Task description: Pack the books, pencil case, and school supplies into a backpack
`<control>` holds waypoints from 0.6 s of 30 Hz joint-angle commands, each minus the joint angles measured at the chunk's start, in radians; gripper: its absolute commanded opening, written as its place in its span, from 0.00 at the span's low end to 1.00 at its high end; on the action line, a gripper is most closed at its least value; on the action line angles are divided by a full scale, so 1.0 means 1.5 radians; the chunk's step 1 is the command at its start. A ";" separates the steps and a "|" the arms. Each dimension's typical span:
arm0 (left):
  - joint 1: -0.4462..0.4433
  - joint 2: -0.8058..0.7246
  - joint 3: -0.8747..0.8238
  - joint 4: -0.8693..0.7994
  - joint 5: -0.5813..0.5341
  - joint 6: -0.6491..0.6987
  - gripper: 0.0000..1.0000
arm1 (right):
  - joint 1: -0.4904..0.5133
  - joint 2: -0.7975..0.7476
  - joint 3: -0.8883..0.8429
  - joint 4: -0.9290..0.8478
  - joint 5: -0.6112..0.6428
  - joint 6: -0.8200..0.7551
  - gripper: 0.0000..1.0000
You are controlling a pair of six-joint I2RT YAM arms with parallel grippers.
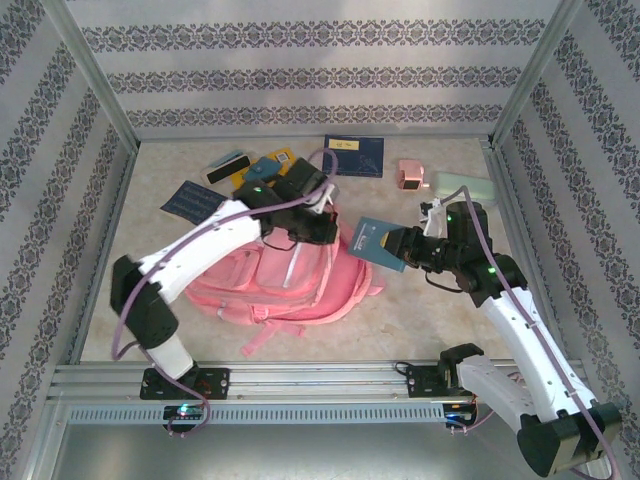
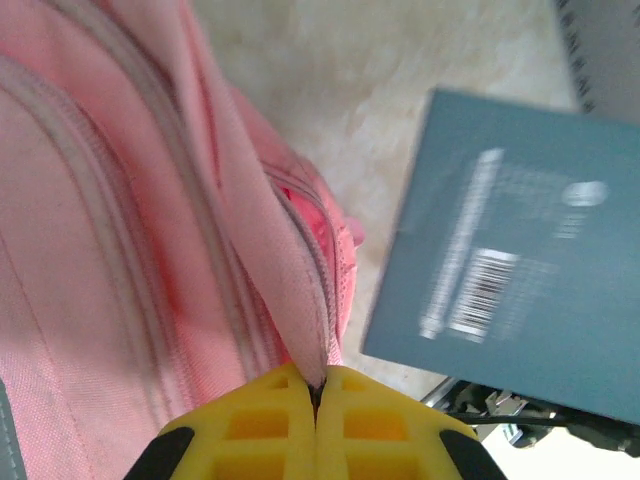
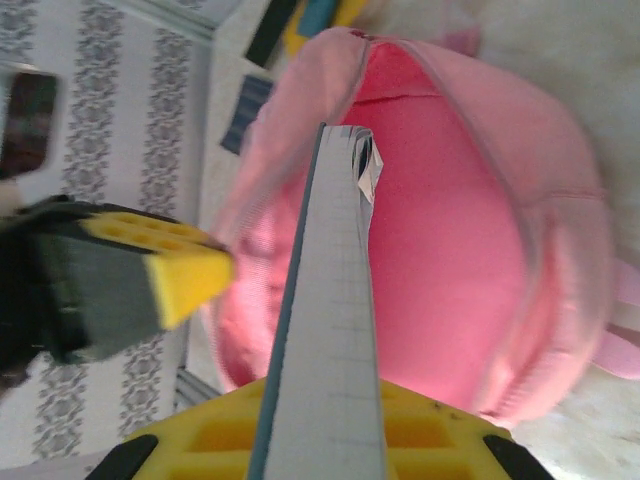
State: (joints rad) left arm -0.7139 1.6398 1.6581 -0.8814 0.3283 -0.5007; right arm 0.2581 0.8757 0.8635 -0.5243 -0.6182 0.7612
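The right claw (image 3: 322, 425) clamps its yellow ribbed pads (image 3: 425, 430) on a thin, flat teal book (image 3: 335, 300), edge-on; just beyond gapes the soft pink fabric backpack (image 3: 440, 230). The left claw (image 2: 316, 395), closed tight, pinches its zippered rim, with mottled desk (image 2: 330, 90) beyond.

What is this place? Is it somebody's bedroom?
Probably a robot test booth, not a bedroom. Two robot arms are bolted to a metal rail, and patterned panels in a metal frame box in the table.
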 commanded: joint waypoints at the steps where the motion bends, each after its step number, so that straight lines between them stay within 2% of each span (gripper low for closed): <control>1: 0.024 -0.078 0.042 -0.068 -0.043 0.027 0.00 | 0.020 -0.002 -0.001 0.068 -0.058 0.020 0.00; 7: 0.063 -0.166 0.054 -0.081 -0.056 0.060 0.00 | 0.040 0.035 -0.033 0.059 -0.034 0.019 0.00; 13: 0.071 -0.147 0.100 -0.098 0.022 0.073 0.00 | 0.108 0.093 -0.035 0.069 -0.022 -0.001 0.00; 18: 0.071 -0.111 0.144 -0.110 0.082 0.060 0.00 | 0.141 0.103 -0.033 0.152 -0.052 0.038 0.00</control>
State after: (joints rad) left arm -0.6136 1.4631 1.8050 -1.0801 0.3603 -0.4259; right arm 0.4526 1.0355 0.8062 -0.4198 -0.6556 0.7918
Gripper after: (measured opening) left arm 0.052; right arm 0.190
